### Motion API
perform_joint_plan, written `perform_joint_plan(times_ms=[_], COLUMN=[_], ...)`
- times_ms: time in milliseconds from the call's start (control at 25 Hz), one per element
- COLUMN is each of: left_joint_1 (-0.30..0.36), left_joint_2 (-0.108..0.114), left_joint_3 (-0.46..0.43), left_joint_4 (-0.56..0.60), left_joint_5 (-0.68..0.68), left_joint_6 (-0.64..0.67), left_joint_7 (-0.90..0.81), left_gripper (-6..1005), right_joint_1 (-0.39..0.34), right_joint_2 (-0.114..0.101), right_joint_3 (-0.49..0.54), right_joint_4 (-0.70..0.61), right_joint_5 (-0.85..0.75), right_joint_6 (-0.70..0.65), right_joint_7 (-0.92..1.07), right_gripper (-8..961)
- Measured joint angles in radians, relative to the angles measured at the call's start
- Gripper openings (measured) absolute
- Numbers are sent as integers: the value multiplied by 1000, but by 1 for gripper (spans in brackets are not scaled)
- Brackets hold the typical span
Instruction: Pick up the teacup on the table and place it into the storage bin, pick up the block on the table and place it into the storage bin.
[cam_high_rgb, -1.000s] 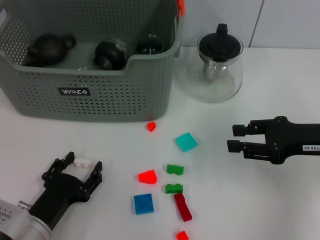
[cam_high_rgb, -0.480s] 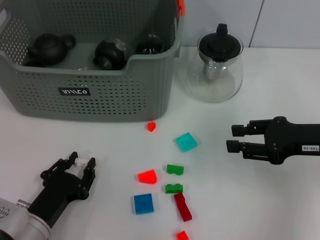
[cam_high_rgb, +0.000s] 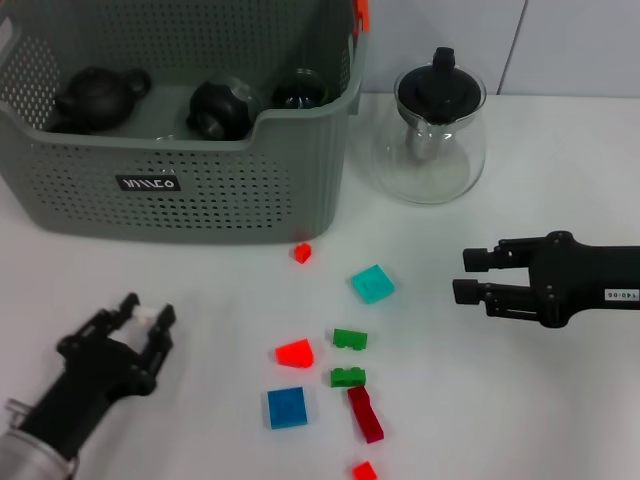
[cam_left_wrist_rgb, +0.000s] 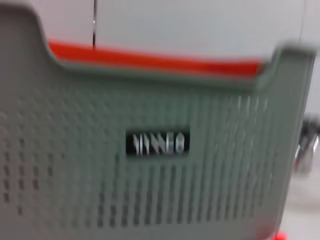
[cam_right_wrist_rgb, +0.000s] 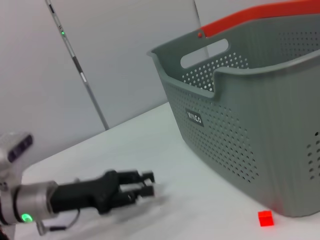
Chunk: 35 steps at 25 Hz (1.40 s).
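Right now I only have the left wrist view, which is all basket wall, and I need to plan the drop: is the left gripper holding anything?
Observer: Yes. The left gripper is shut on a small white block, in front of the storage bin.
Operator: Is anything inside the bin?
Observer: Dark teaware sits along its far side.
Operator: And the right arm?
Observer: The right gripper is open, out to the right, apart from the loose blocks.
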Motion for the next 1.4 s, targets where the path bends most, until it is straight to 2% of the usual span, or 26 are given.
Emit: perform_joint_plan(times_ms=[120,200,280,320,440,480,520,600,640,720,760,800,840,880,960,1160,1280,1400], left_joint_1=[-18,-39,-64,-88,-163,-163,-236,-309,-330,-410,-442,-487,-507,-507,-526,-514,-510,-505], left_joint_2=[5,17,40,62,109,109,141,169,174,197,204,213,216,216,211,169,149,130], left_joint_3=[54,64,60,52,35,35,39,45,48,80,123,229,311,311,461,782,866,862], left_joint_4=[174,281,337,362,407,407,436,454,459,488,511,555,588,588,657,802,820,829], left_joint_5=[1,-1,-6,-11,-47,-47,-90,-107,-106,-101,-96,-92,-91,-91,-86,-64,-21,-32], left_joint_6=[185,303,412,490,610,610,635,605,584,487,430,319,249,249,128,-134,-256,-291], left_joint_7=[-284,-468,-594,-674,-866,-866,-1002,-1077,-1091,-1153,-1182,-1242,-1281,-1281,-1347,-1510,-1578,-1589], left_gripper=[430,433,436,437,442,443,445,448,449,452,453,455,456,458,461,468,472,477], right_joint_1=[-2,-3,-3,-3,0,2,5,7,8,8,7,6,6,6,5,6,8,9], right_joint_2=[-1,-1,0,1,3,3,4,4,5,5,6,6,6,6,6,6,6,5], right_joint_3=[0,0,0,0,0,0,0,-1,-1,-2,-2,-1,-1,-1,-1,0,-2,-1], right_joint_4=[0,0,0,0,0,0,0,0,0,0,0,0,0,0,0,0,0,0], right_joint_5=[2,2,2,2,2,2,2,2,2,2,2,2,2,2,2,1,1,1], right_joint_6=[0,0,1,3,4,4,4,4,4,4,5,5,4,4,4,5,6,6], right_joint_7=[1,1,1,1,-1,-1,-2,-3,-4,-5,-5,-5,-5,-5,-5,-6,-7,-7], right_gripper=[520,520,521,521,521,521,521,521,521,521,522,522,522,522,522,522,523,523])
